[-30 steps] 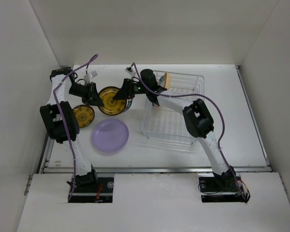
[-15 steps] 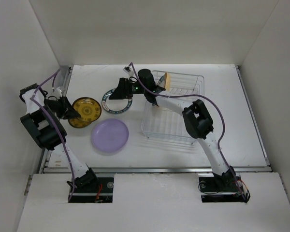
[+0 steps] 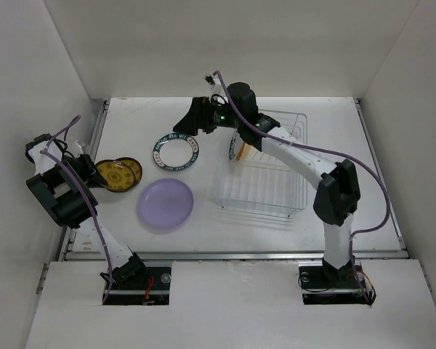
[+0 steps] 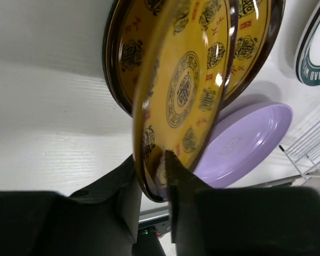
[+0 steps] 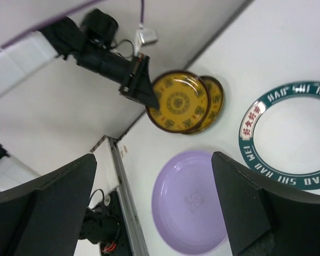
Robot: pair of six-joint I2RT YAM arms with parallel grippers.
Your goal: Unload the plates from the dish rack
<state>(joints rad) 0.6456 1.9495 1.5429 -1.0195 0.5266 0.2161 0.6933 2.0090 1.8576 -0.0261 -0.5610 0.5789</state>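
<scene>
My left gripper (image 3: 89,171) is shut on the rim of a mustard plate (image 3: 115,176) with a dark rim, held tilted over a second mustard plate (image 3: 133,167) at the table's left. In the left wrist view my gripper (image 4: 154,170) pinches that plate (image 4: 181,90). A lavender plate (image 3: 165,204) and a white plate with a dark teal rim (image 3: 176,151) lie flat on the table. My right gripper (image 3: 192,122) is open and empty, above and behind the teal-rimmed plate (image 5: 288,133). The wire dish rack (image 3: 265,174) stands at the right; two plates, one with orange (image 3: 235,150), stand on edge in it.
The left wall is close behind my left arm (image 3: 54,182). A metal rail (image 3: 232,254) runs along the table's near edge. In the right wrist view the lavender plate (image 5: 192,202) lies below the two mustard plates (image 5: 176,101).
My left gripper carried the mustard plate leftward and brought it down over the other mustard plate. My right gripper drew back and up from the teal-rimmed plate, which stays on the table.
</scene>
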